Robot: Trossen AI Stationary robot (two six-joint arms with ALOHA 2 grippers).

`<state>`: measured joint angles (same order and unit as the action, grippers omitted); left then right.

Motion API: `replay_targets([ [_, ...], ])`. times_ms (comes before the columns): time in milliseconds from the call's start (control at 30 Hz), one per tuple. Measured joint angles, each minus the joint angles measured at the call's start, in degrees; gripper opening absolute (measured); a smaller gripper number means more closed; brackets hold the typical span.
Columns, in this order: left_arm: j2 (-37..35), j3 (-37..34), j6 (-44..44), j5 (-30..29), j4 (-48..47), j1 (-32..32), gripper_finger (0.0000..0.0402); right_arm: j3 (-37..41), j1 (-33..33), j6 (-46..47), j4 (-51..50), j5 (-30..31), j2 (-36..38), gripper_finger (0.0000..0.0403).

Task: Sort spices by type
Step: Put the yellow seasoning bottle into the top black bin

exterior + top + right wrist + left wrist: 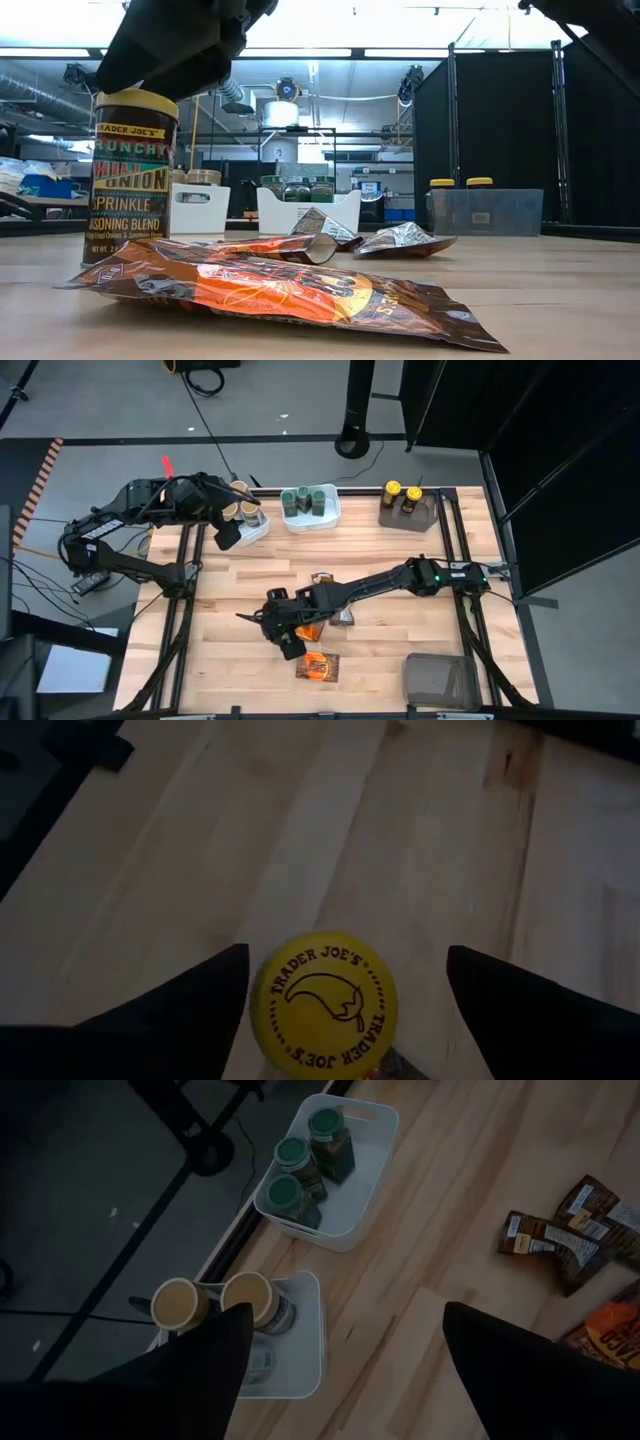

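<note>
- At the table's [230, 575] far left corner we find the left gripper [240, 528] hovering over a white tub [300, 1342] — its fingers stand wide apart and hold nothing.
- In that tub we see three tan-lidded jars [248, 1297] standing together.
- Just right of it along the far edge, a second white tub [310, 517] carries three green-lidded jars [292, 1154].
- Near the middle of the table, toward the near edge, the right gripper [283, 632] hangs above an upright yellow-lidded jar [323, 998] — the fingers [185, 1010] are spread on either side of the lid, not touching it.
- In the low view we read "Trader Joe's" on that jar's label, and an orange-and-brown foil packet [290, 290] lies flat in front of it.
- We count more foil packets [335, 610] scattered around the table's centre, one orange packet [318, 666] close to the near edge.
- At the far right corner a grey-brown bin [408, 512] holds two yellow-lidded jars [403, 491].
- Another grey-brown bin [440, 680] sits at the near right corner.
</note>
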<state>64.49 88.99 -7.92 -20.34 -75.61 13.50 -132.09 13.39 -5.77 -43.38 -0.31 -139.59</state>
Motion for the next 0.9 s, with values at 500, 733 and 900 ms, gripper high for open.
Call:
replay_targets([
  [500, 0.0, 0.0, 0.2, -0.6, 0.7, 0.0, 0.0332, 5.0, -0.6, 0.1, 3.8, -2.3, 0.0, 0.03],
  [733, 0.0, 0.0, 0.2, -0.8, 1.6, 0.0, 0.0332, 5.0, -0.6, -0.4, 3.2, -2.0, 0.0, 0.0232],
  [900, 0.0, 0.0, 0.2, -0.8, 1.6, 0.0, 0.0332, 4.3, -0.5, -1.1, 1.8, 0.6, 0.3, 0.0232],
])
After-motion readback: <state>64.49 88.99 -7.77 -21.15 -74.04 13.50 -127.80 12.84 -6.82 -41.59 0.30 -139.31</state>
